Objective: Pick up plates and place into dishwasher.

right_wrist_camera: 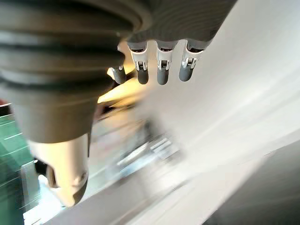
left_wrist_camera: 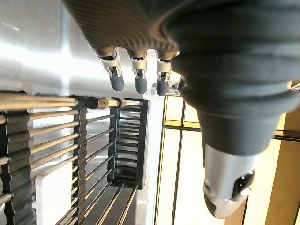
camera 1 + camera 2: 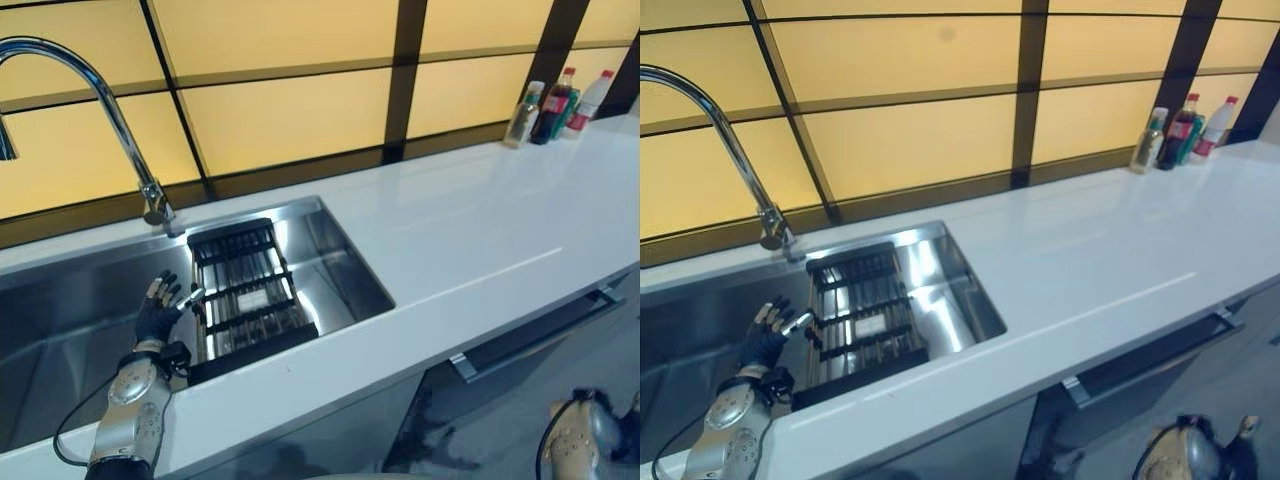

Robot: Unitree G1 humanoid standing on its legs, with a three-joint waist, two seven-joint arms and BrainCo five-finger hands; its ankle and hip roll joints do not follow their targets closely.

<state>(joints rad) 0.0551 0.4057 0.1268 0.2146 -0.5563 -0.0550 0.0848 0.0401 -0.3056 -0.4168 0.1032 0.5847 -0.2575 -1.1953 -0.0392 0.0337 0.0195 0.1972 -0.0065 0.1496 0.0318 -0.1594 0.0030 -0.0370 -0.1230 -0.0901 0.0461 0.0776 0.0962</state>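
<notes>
A black dish rack (image 3: 262, 268) with metal bars lies in the right end of the steel sink (image 3: 60, 300). Something small and white (image 3: 252, 299) shows among its bars; I cannot tell what it is. My left hand (image 3: 160, 315) hovers inside the sink at the rack's left edge, its fingers (image 2: 136, 79) relaxed and holding nothing. My right hand (image 3: 580, 435) hangs low at the lower right, in front of the dark front panel with a bar handle (image 3: 530, 335) under the counter. That panel is closed. The right hand's fingers (image 1: 161, 70) are relaxed and hold nothing.
A tall curved faucet (image 3: 120, 120) rises behind the sink on the left. The white counter (image 3: 480, 230) stretches to the right, with four bottles (image 3: 555, 105) at its far back corner. Yellow panels in dark frames form the wall behind.
</notes>
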